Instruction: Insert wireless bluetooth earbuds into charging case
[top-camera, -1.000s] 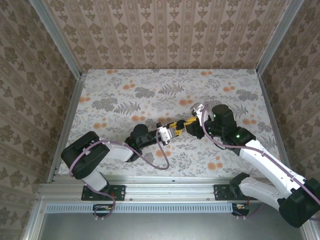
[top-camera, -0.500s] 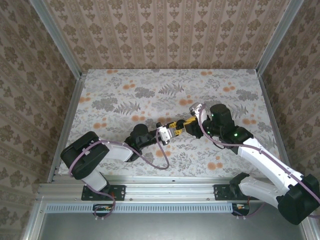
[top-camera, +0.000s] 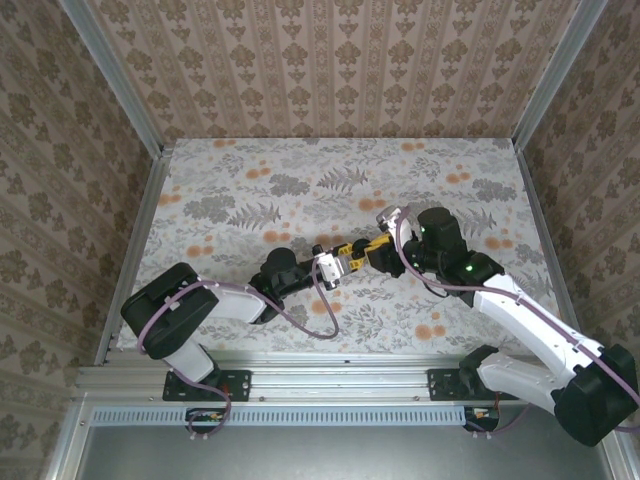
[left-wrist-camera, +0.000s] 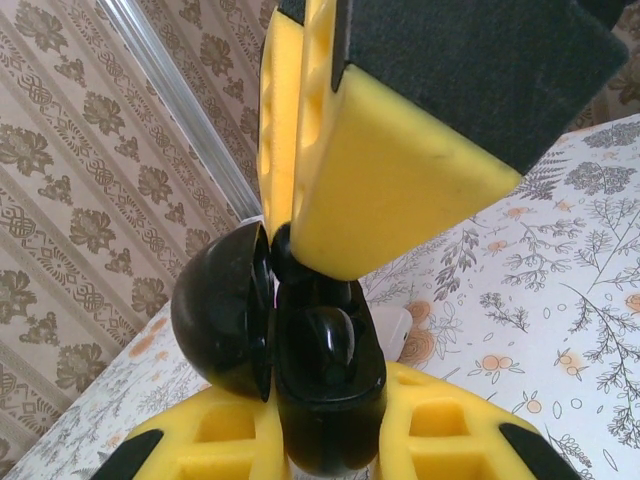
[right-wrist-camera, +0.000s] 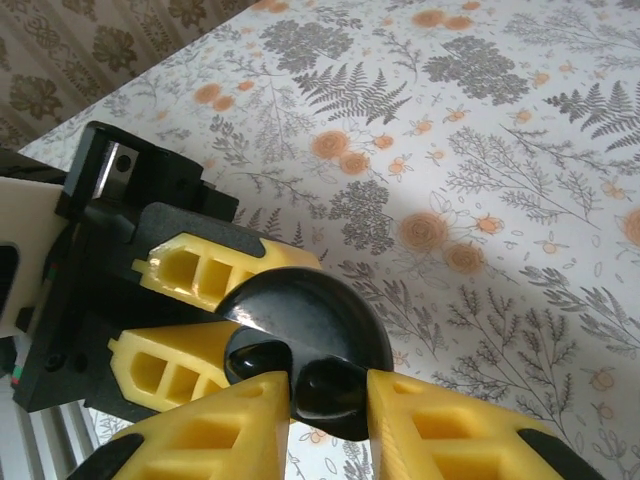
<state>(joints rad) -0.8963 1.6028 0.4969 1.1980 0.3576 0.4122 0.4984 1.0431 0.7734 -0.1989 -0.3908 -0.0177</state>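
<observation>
Overhead, the top camera is looking down from above and behind my two arm bases, taking in the whole table (top-camera: 250, 170) out to its far corners. My left wrist camera is peering low across the table past its own fingers (left-wrist-camera: 395, 385), very close in. My right wrist camera is looking steeply down, equally close. Both are sharing the open black case (left-wrist-camera: 325, 380) and an earbud (right-wrist-camera: 325, 385).

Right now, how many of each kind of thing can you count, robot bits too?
End effectors: 2, the left end effector and the right end effector
Charging case, black, lid open: 1
Earbud, pinched by the right one: 1
A second earbud: cannot tell.
Total: 4
</observation>
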